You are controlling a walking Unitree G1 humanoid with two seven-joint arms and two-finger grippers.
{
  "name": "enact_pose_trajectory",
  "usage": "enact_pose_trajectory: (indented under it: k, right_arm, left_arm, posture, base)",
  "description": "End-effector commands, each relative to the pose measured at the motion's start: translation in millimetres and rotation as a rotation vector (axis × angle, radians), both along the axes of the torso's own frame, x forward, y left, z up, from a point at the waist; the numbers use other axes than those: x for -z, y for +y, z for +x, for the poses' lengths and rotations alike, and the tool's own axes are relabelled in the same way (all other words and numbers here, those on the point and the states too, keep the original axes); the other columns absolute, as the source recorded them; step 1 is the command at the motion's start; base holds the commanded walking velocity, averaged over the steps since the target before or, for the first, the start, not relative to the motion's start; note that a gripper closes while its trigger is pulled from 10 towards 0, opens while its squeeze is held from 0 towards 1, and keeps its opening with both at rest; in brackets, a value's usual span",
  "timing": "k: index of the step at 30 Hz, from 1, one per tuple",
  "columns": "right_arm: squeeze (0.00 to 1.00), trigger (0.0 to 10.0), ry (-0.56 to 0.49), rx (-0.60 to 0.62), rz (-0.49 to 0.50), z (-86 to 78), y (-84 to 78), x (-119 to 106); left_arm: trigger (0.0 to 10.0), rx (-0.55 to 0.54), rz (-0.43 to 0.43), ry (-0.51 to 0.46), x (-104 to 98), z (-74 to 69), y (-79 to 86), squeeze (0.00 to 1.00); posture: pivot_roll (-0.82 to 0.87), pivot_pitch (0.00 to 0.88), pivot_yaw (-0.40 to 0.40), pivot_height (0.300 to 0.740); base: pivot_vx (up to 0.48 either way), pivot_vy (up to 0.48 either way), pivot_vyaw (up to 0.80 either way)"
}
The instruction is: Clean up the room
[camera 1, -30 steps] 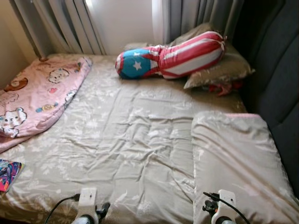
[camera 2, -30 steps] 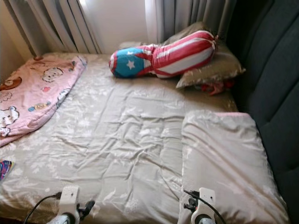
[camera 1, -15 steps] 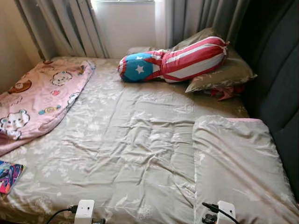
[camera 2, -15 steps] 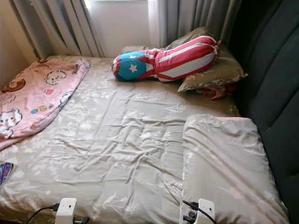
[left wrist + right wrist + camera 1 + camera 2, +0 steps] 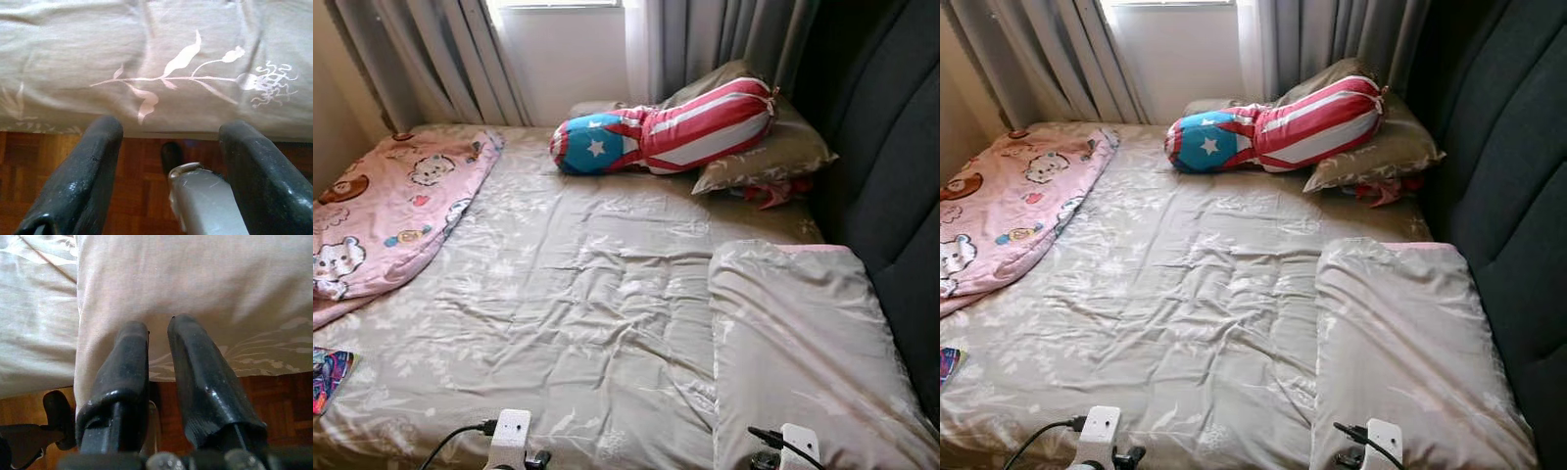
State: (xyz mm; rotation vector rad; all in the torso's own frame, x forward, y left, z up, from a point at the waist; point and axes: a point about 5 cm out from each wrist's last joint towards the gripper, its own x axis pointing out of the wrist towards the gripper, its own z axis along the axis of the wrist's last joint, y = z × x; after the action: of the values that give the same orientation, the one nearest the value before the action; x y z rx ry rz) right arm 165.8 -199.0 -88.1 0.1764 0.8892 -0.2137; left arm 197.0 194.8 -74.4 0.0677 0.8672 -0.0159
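Here, robot stood at the bed [image 5: 578,294] edge. Left gripper [image 5: 168,161] hung wide open and empty over the sheet hem, floor below. Right gripper [image 5: 159,377] nearly closed, holding nothing, tips at the near folded blanket. Pink blanket [image 5: 382,211] lay bunched at far left; striped bolster [image 5: 666,127] lay by the window. Risk, as I judged: narrow fingers could pinch the sheet along with the folded blanket and drag the bedding askew
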Motion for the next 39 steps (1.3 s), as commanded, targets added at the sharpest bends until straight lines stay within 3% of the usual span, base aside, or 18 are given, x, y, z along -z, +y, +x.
enact_pose_trajectory:
  k: [1, 14, 17, 32, 39]
  right_arm:
    - [0.0, 10.0, 0.022, -0.005, 0.007, -5.5, 1.2, 3]
    - [0.0, 10.0, 0.031, 0.01, 0.027, -9.1, 5.8, 5]
    - [0.0, 10.0, 0.038, 0.009, 0.029, -11.6, 6.7, 6]
    - [0.0, 10.0, 0.041, -0.03, 0.026, -12.4, 10.1, 7]
    - [0.0, 10.0, 0.035, -0.031, 0.028, -10.1, 11.8, 6]
  left_arm:
    - [10.0, -0.014, 0.014, 0.016, 2, -3.6, 3.1, 0.0]
    - [10.0, -0.063, 0.033, 0.025, 3, -9.3, 15.7, 0.0]
    - [10.0, -0.009, 0.051, 0.037, 4, -12.7, 13.5, 0.0]
    - [10.0, -0.02, 0.045, 0.031, 5, -12.4, 11.6, 0.0]
    - [10.0, -0.026, 0.045, 0.029, 4, -12.1, 11.7, 0.0]
  posture:
    - [-0.04, 0.0, -0.004, 0.74]
    - [-0.04, 0.0, 0.012, 0.74]
    - [-0.04, 0.0, 0.02, 0.74]
    - [-0.03, 0.0, 0.014, 0.74]
    - [-0.03, 0.0, 0.012, 0.74]
  base:
    - [0.0, 0.0, 0.0]
    - [0.0, 0.0, 0.0]
    - [0.0, 0.0, 0.0]
    - [0.0, 0.0, 0.0]
    - [0.0, 0.081, 0.71]
